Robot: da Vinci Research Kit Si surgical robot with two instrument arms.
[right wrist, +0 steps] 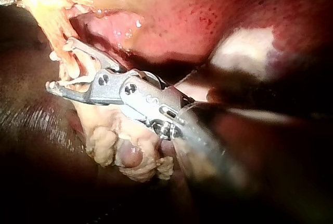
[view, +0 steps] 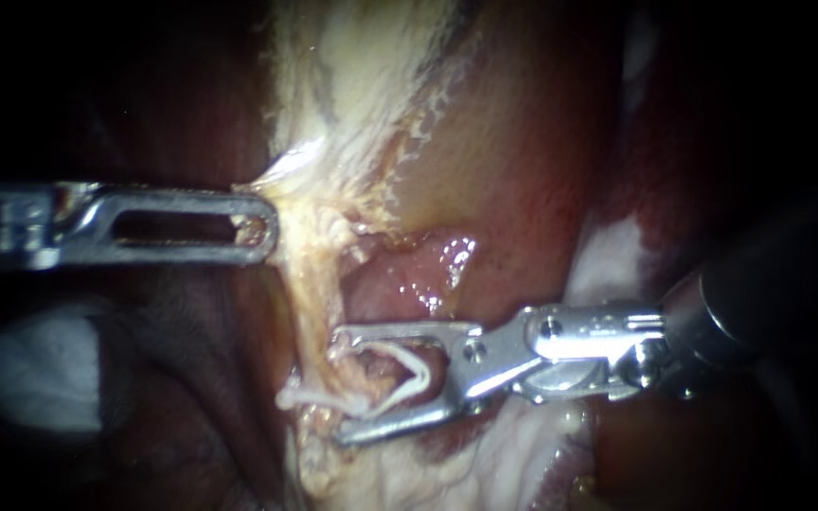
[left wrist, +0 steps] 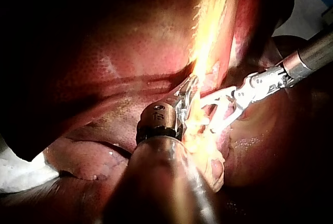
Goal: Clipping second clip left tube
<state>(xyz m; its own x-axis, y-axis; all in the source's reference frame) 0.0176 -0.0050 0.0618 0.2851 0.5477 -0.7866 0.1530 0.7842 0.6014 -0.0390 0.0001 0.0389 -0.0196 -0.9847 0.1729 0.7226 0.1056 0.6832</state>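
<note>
A pale yellowish tube (view: 310, 303) runs down the middle of the endoscope view. My left instrument (view: 259, 227) comes in from the left, its slotted jaws shut on the pale tissue at the tube's upper end. My right instrument (view: 338, 383) comes in from the right and its jaws stand wide apart. They carry a white V-shaped clip (view: 414, 364) and straddle the tube lower down. A white strip (view: 310, 399) lies across the tube between these jaws; I cannot tell whether it belongs to that clip. In the right wrist view the right instrument (right wrist: 58, 64) spans the same strand (right wrist: 67, 70).
Dark red liver (view: 523, 161) lies to the right of the tube, with glistening pink tissue (view: 409, 274) just above the right instrument. White gauze (view: 40, 364) sits at the lower left. Fatty yellow tissue (view: 352, 66) fans out above.
</note>
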